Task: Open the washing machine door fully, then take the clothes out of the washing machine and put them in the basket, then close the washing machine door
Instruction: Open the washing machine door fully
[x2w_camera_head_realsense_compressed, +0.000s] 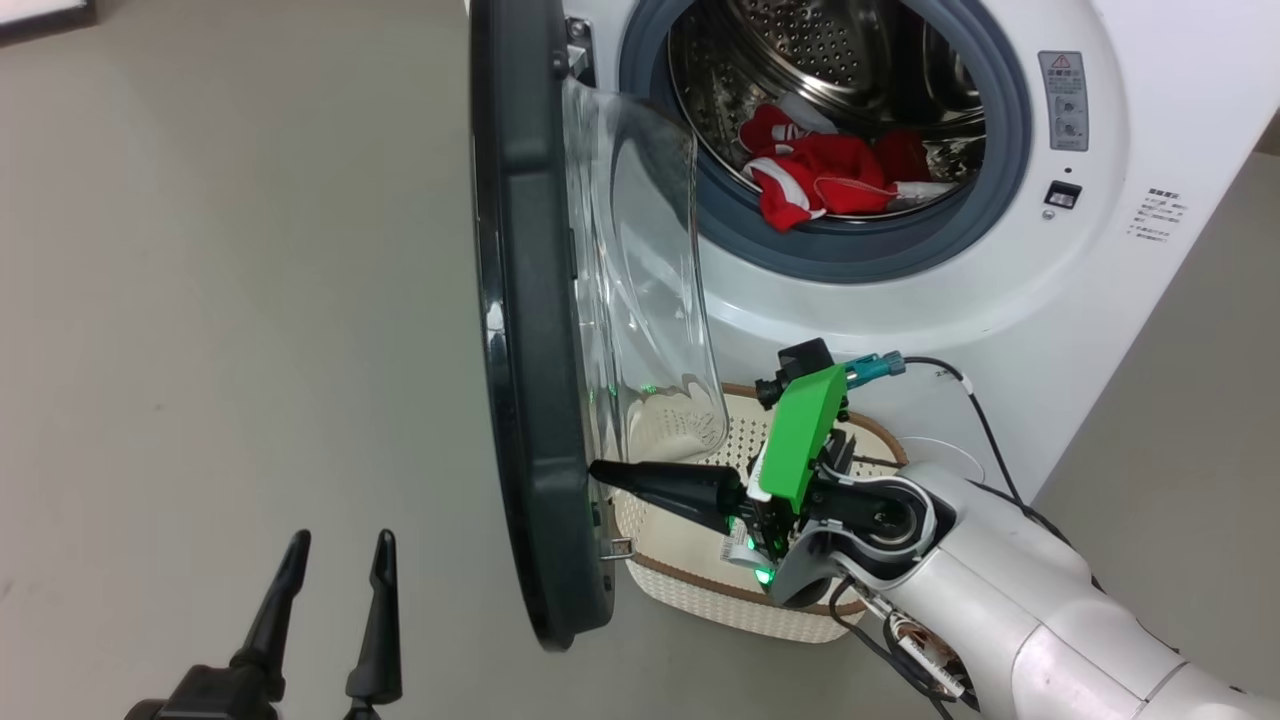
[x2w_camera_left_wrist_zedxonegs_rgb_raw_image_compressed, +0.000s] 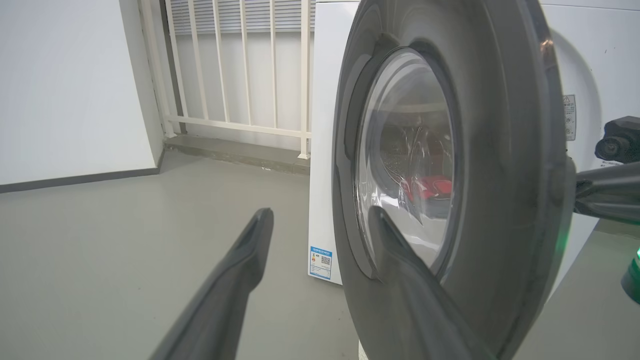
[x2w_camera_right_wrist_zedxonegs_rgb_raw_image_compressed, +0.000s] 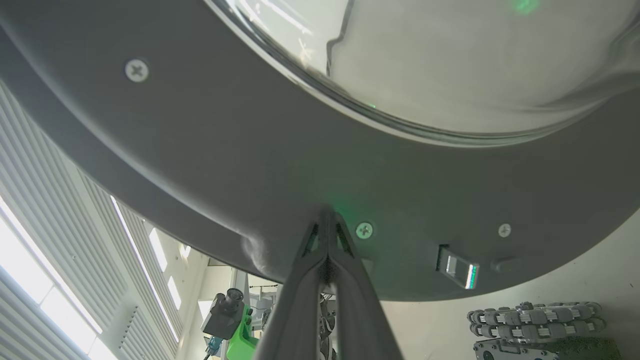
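Door (x2w_camera_head_realsense_compressed: 520, 300) swung wide, right claw (x2w_camera_head_realsense_compressed: 597, 470) pinched shut, tip against the door's inner rim, left claw (x2w_camera_head_realsense_compressed: 342, 545) spread open, red clothes (x2w_camera_head_realsense_compressed: 815, 180) inside the washing machine (x2w_camera_head_realsense_compressed: 1100, 250), basket (x2w_camera_head_realsense_compressed: 690, 580) on the floor just beside the door.

On the washing machine door (x2w_camera_head_realsense_compressed: 520, 300) I see a glossy black rim round smooth clear glass — the drum (x2w_camera_head_realsense_compressed: 830, 45) is shiny perforated steel, the clothes (x2w_camera_head_realsense_compressed: 810, 175) red cloth, the basket (x2w_camera_head_realsense_compressed: 720, 612) cream plastic.

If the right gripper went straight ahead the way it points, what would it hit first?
The washing machine door: the right gripper, shut, seems to touch its dark inner rim.
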